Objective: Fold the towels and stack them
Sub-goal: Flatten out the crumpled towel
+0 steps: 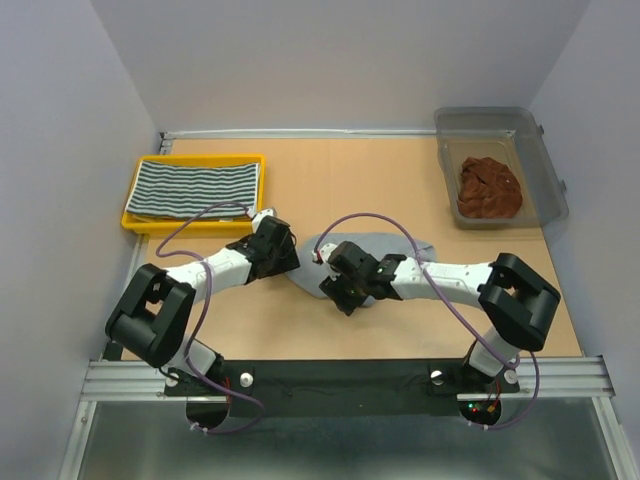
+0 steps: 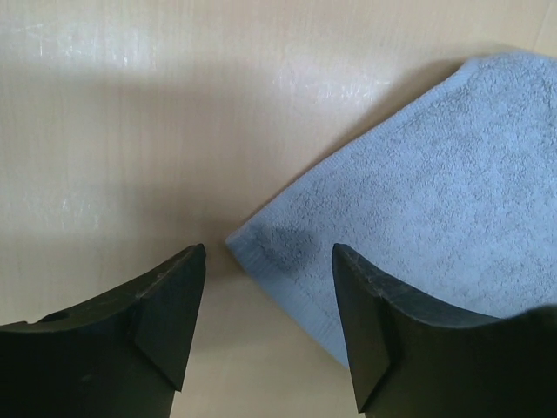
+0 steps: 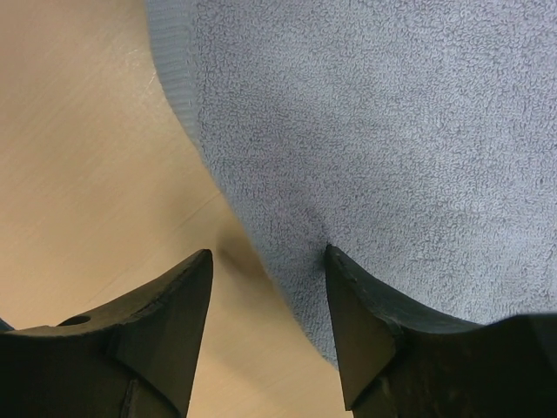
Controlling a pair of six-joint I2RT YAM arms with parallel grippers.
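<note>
Far left, a black-and-white striped towel [image 1: 195, 188] lies folded flat in the yellow tray [image 1: 130, 215] at the back of the desk [image 1: 400, 180]. Just right of it, my left pincer [image 2: 268, 261] hangs released, fingers apart and gripping nothing, with the left corner of the grey towel [image 2: 435, 192] lying directly beneath the gap. That grey towel lies at mid-desk, its long axis running left to right between the two arms, the bulk of it spreading away to the right of the left pincer. My right pincer [image 3: 268, 257] is also released, straddling the towel's near edge, one finger over cloth and the other over bare wood. Either arm could pinch from where it stands; the left is better placed for a corner. Bare desk lies open in front and behind for a fold. Far right, well apart, a rust-brown towel [image 1: 490, 188] sits crumpled in the clear bin [image 1: 545, 190].
</note>
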